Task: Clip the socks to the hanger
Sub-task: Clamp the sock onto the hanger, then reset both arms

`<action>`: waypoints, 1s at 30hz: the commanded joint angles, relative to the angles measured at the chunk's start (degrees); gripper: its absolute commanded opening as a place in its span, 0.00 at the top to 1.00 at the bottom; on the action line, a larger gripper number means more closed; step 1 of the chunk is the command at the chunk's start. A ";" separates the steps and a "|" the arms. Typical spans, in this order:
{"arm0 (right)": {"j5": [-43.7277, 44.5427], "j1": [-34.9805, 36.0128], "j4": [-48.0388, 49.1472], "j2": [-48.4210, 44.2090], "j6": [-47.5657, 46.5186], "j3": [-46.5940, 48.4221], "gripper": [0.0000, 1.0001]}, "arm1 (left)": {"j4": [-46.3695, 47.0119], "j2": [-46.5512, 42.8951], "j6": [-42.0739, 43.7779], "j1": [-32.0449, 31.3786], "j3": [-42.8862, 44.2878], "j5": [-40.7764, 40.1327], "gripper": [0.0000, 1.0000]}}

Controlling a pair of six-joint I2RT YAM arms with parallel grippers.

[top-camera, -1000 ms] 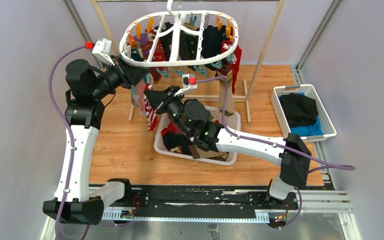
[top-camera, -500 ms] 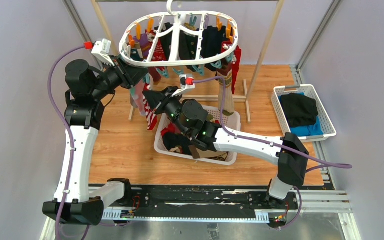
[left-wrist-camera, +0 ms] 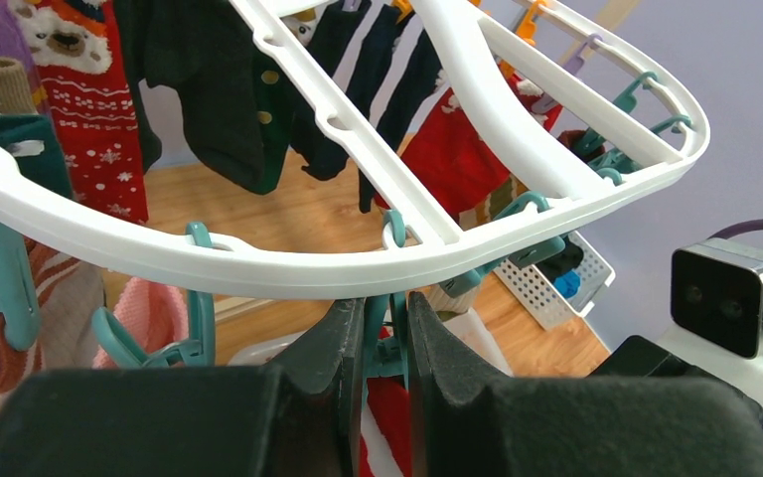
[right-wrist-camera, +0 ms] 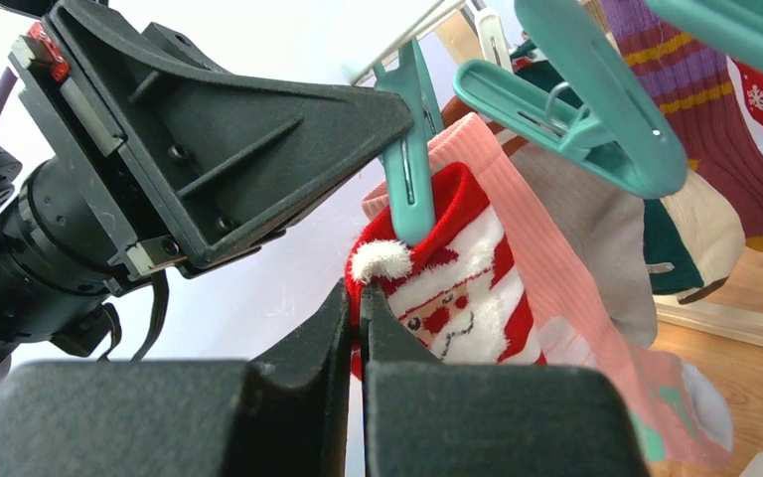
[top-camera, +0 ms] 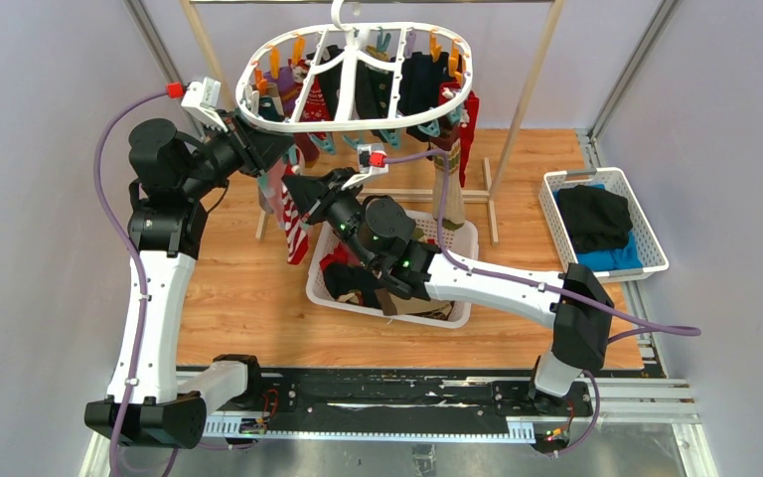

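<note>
Sock (right-wrist-camera: 457,288), fuzzy-trimmed knit, in right gripper (right-wrist-camera: 358,303)

L gripper (top-camera: 263,159) is set at hanger (top-camera: 358,123) front-left rim, by a teal pin (top-camera: 261,183) — red-white sock (top-camera: 296,231) is held up just beside by R gripper (top-camera: 293,189).

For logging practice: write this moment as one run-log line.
left hand: shut on teal clothespin | right hand: shut on Santa sock | sock top at clothespin
</note>
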 commanded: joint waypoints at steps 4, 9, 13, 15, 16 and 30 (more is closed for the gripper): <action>1.00 0.99 2.19 -0.16 -2.22 2.56 1.00 | -3.85 -1.11 1.72 -0.24 -0.15 1.33 0.55; 0.86 0.92 2.03 -0.08 -2.76 2.44 1.00 | -4.92 -2.07 2.39 -0.23 -0.07 0.50 0.36; 1.43 0.71 1.99 -0.68 -3.41 1.38 0.99 | -7.08 -3.11 3.63 -0.19 0.73 0.33 0.24; 1.64 0.27 1.54 -1.40 -3.43 0.43 0.80 | -9.54 -3.51 5.22 -0.24 1.79 0.24 0.19; 1.78 0.01 0.84 -1.96 -3.51 -0.11 0.65 | -11.53 -3.51 6.37 -0.17 2.65 0.23 0.17; 10.94 -3.48 -23.04 -31.72 -18.45 -25.71 0.22 | -35.27 -3.19 31.03 13.30 3.43 -1.00 0.12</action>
